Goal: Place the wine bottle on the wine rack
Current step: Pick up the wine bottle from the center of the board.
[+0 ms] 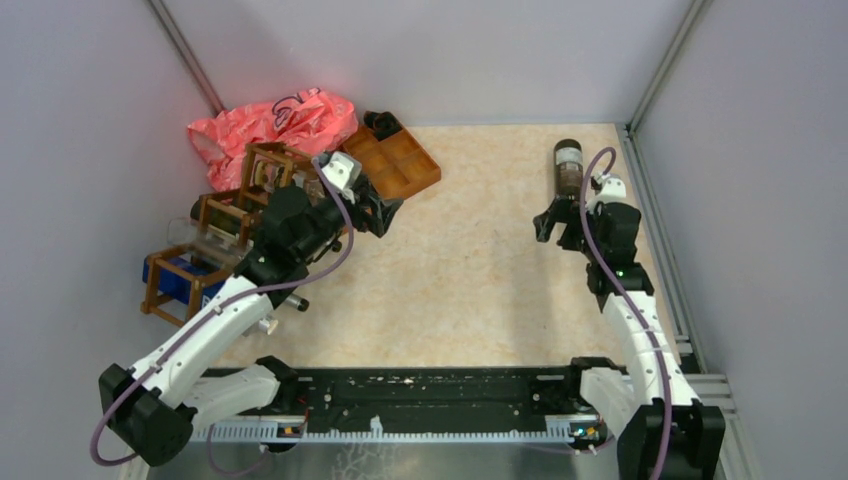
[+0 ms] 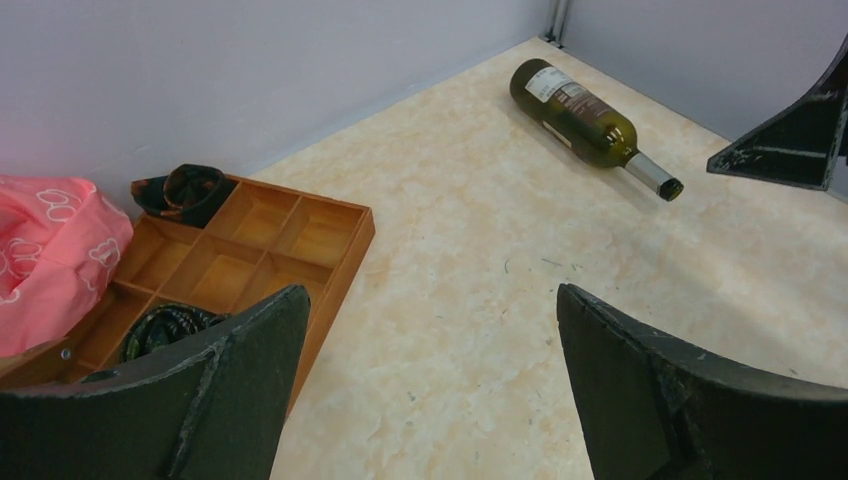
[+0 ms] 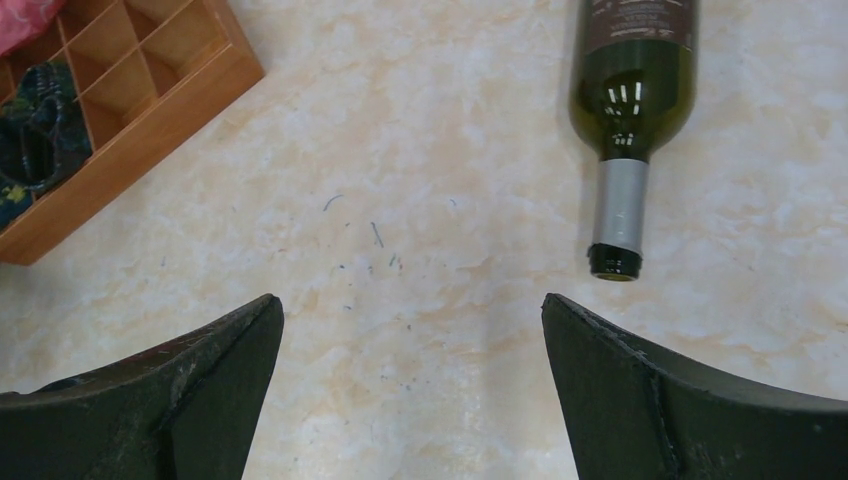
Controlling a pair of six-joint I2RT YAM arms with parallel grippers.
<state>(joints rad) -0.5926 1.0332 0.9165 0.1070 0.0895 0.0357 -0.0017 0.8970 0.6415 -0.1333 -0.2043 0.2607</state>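
Tabletop [image 1: 470, 270] of pale marbled board fills the walled cell, and most of its middle is bare.

At far left stands the wine rack [image 1: 215, 212], a dark open frame set against the left wall. Something blue sits in its near end, though I cannot tell what. The left arm reaches across the rack, which I judge would crowd any delivery there.

A pink plastic bag [image 1: 270, 125] is heaped in the far left corner, and an orange-brown compartmented tray [image 1: 400, 165] lies beside it, clear of the rack.

The wine bottle [image 1: 568, 168] lies on its side at far right, close to the right wall and well apart from the rack. Its neck points toward the near edge, which offers the slim end to the right arm.

The right gripper [image 3: 410, 305] hovers above the table just short of the bottle's mouth, fingers spread wide and holding nothing. The bottle lies off to one side of the gap, so the claw is probably not yet lined up.

The left gripper [image 2: 430, 295] is also spread and empty, aimed across the table at the bottle.
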